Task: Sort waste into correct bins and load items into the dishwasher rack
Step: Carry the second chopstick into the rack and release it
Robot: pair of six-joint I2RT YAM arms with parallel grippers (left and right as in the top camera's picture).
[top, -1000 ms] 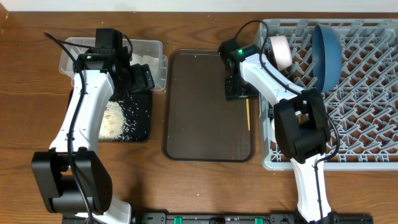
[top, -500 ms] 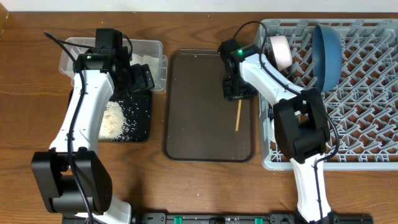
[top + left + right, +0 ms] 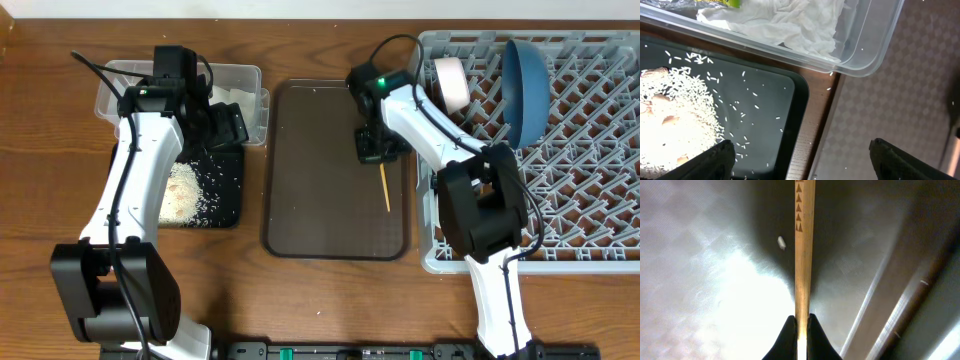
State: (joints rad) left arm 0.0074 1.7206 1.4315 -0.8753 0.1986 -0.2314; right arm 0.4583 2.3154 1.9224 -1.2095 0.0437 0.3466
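My right gripper (image 3: pixel 374 150) is shut on the upper end of a wooden chopstick (image 3: pixel 384 188) over the right side of the brown serving tray (image 3: pixel 320 200). In the right wrist view the chopstick (image 3: pixel 804 240) runs straight out from between the pinched fingers (image 3: pixel 800 322). My left gripper (image 3: pixel 225 125) hangs open at the border of the clear tub (image 3: pixel 245 80) and the black tray (image 3: pixel 228 200); its fingers (image 3: pixel 802 150) hold nothing. White tissue (image 3: pixel 785 25) and a yellow-green wrapper (image 3: pixel 722 2) lie in the tub. Rice (image 3: pixel 675 115) is heaped in the black tray.
The grey dishwasher rack (image 3: pixel 590 180) fills the right side, with a dark-blue bowl (image 3: pixel 525 85) and a cream bowl (image 3: pixel 452 82) standing on edge in it. A loose rice grain (image 3: pixel 781 242) lies on the brown tray beside the chopstick.
The right gripper has closed on the chopstick and drawn it left, away from the tray's right rim, now slightly slanted. The left arm has not moved.
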